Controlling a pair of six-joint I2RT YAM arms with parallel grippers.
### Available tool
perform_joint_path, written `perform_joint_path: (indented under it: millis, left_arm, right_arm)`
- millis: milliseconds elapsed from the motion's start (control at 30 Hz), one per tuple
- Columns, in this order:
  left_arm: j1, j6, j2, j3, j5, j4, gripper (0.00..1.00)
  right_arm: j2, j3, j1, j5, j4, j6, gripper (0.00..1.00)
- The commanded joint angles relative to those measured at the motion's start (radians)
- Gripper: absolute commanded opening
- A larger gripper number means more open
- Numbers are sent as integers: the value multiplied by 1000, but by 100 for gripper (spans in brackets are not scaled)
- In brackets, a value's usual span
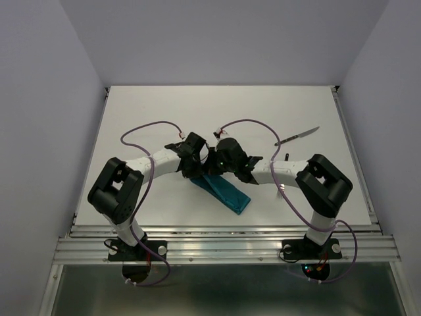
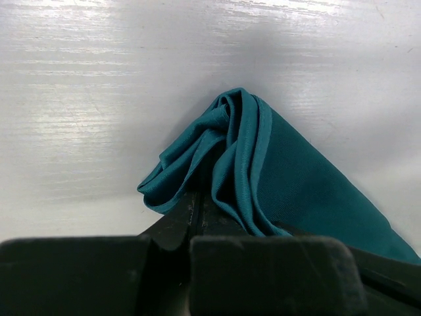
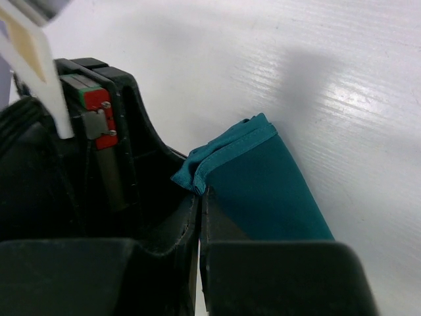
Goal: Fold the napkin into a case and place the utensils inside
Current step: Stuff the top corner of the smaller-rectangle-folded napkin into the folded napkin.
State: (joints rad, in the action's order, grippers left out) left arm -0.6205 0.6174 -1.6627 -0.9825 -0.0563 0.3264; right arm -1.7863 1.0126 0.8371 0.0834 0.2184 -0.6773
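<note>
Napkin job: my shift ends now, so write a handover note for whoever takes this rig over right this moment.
Left gripper: jaws shut on a bunched end of the napkin.
Right gripper: jaws shut on a folded corner of the same cloth.
Napkin: folded into a narrow strip, lying diagonally on the table between the arms.
Knife: on the table, far right, outside the cloth.
Fork: beside the right arm, mostly hidden by it.
Done: folding well along.
Left: finish the fold, then slip both pieces inside.
</note>
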Motion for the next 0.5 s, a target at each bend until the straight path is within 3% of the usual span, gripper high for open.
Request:
perform_joint_path:
  millis: [0,467]
  left_arm:
    - [4,-11,55,-44,26,7,0]
    - [54,-5,93,-2,154,-62,0]
  right_arm:
    - [-44,-6,-4,36,33,5,1]
    - [-107,-22,-4,46,55,-13,1]
